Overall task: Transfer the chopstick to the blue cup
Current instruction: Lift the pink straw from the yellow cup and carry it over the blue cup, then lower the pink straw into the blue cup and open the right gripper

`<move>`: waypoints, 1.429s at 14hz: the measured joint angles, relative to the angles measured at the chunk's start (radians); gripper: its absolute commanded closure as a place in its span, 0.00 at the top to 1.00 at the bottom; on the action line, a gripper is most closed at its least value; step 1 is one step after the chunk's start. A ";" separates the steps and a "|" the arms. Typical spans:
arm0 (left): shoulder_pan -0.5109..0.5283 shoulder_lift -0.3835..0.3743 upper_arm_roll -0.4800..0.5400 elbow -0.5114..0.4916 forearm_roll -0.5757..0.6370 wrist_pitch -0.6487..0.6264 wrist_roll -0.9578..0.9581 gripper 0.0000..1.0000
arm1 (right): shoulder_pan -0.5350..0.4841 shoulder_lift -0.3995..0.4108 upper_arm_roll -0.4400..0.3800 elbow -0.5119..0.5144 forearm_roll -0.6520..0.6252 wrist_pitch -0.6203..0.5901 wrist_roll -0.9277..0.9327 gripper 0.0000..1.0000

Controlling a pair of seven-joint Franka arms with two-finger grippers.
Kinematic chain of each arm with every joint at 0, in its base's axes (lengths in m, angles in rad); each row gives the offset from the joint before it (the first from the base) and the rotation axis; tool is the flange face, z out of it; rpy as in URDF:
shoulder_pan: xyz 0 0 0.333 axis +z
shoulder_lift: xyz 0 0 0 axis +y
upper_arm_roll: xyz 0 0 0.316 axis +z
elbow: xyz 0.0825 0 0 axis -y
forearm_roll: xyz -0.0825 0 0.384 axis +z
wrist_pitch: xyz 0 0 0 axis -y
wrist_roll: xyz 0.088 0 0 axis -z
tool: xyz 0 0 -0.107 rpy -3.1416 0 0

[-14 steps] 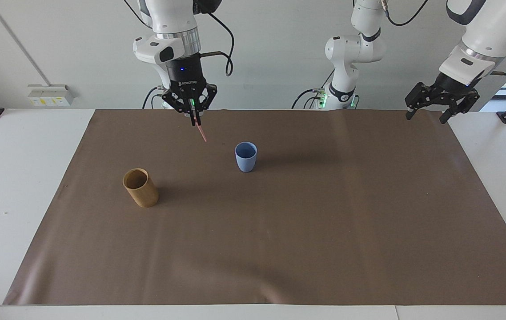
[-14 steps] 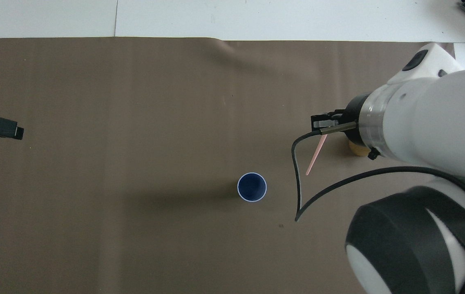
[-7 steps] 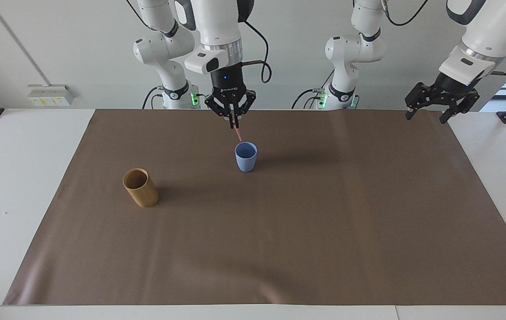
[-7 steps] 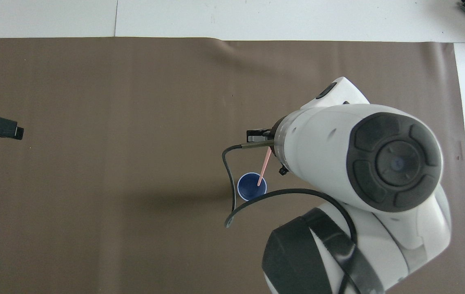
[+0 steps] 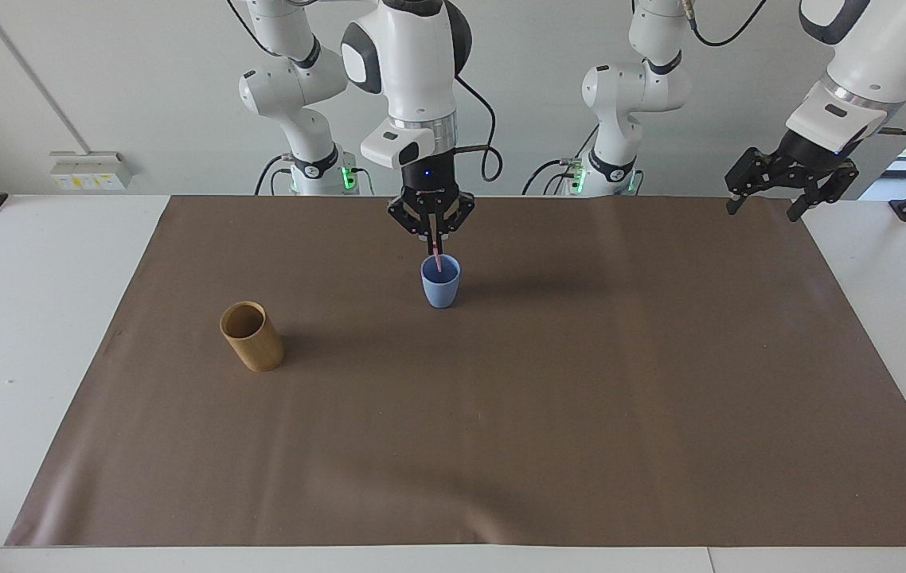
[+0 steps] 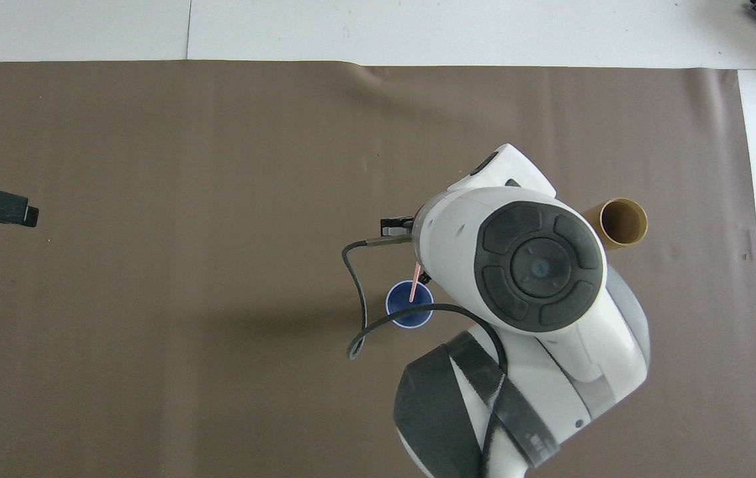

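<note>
The right pincer (image 5: 436,241) is pinching the chopstick (image 5: 439,262) upright over the blue cup (image 5: 440,285), aiming its tip inside; the left pincer (image 5: 766,205) is waiting spread, well apart from the cup.

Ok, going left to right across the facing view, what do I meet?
tan cup → right gripper holding the chopstick over the blue cup → left gripper, open, waiting over the mat's corner.

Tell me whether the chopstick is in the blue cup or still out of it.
Partly in. The chopstick's lower tip dips below the blue cup's rim, while the right gripper, shut on its upper end, holds it directly over the cup.
</note>
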 measured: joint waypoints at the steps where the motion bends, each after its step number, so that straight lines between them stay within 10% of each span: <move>1: 0.000 0.000 0.000 0.000 0.000 0.000 0.000 1.00 | 0.000 0.000 0.000 -0.009 0.000 0.001 0.000 0.00; 9: 0.000 0.000 0.000 0.000 0.000 0.000 0.000 1.00 | 0.010 0.000 0.001 -0.079 0.000 0.033 0.000 0.04; 15: 0.000 0.000 0.000 0.000 0.000 0.000 0.000 1.00 | 0.020 0.000 0.002 -0.104 0.000 0.039 0.002 0.94; 20: 0.000 0.000 0.000 0.000 0.000 0.000 0.000 1.00 | 0.020 -0.002 0.001 -0.099 0.000 0.040 0.002 1.00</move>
